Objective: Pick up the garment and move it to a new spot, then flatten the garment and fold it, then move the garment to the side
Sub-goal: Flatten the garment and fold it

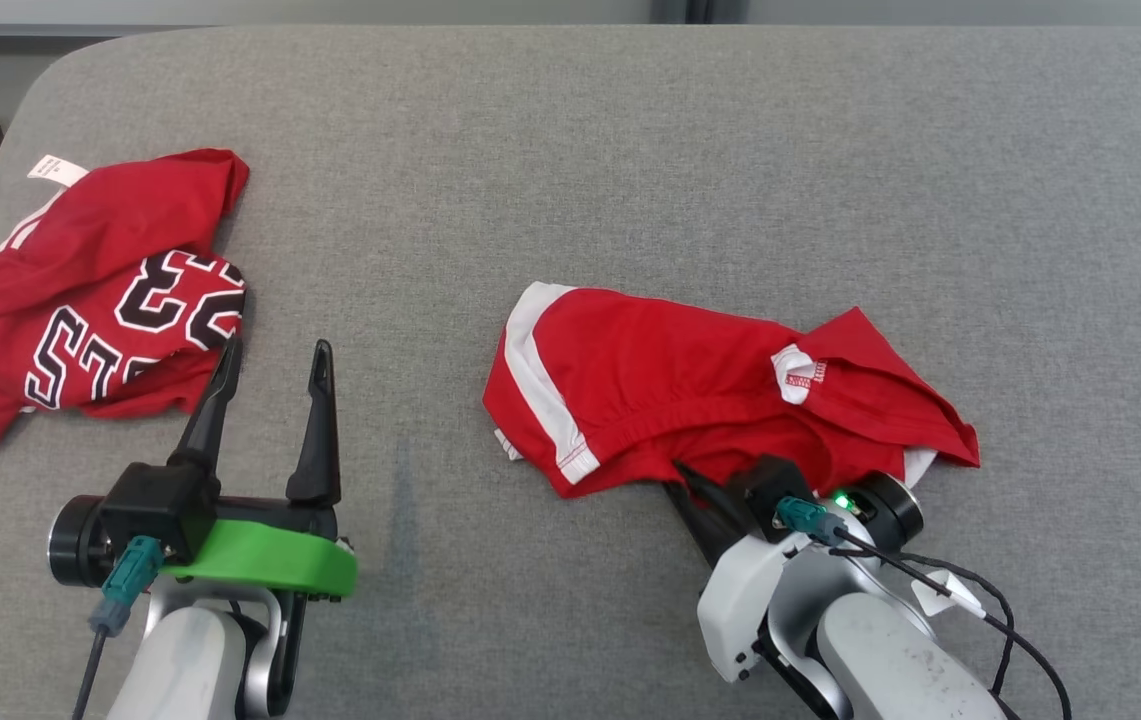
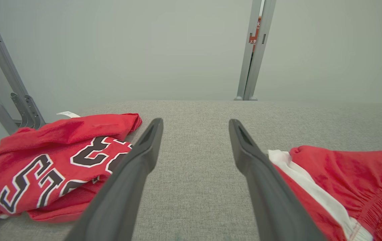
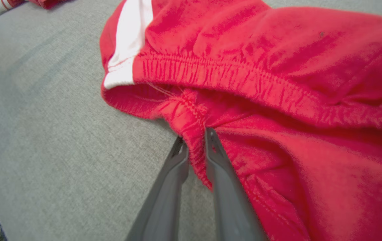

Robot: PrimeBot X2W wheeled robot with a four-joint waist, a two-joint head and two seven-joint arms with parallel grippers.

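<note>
The garment (image 1: pixel 670 380) is a pair of red shorts with white side stripes, lying crumpled right of the table's middle. My right gripper (image 1: pixel 692 488) reaches in from the near edge, and its fingertips go under the cloth. In the right wrist view, the right gripper (image 3: pixel 194 137) is shut on a fold of the elastic waistband of the garment (image 3: pixel 278 50). My left gripper (image 1: pixel 276 350) stands open over bare table at the lower left, holding nothing. In the left wrist view the left gripper (image 2: pixel 196 124) has the garment (image 2: pixel 361 177) to its right.
A red jersey (image 1: pixel 100 290) with black and white lettering lies crumpled at the table's left edge, close to the left finger; the jersey (image 2: pixel 53 154) also sits left of the fingers. The grey fabric table (image 1: pixel 630 150) stretches back to a wall with a metal post (image 2: pixel 256 50).
</note>
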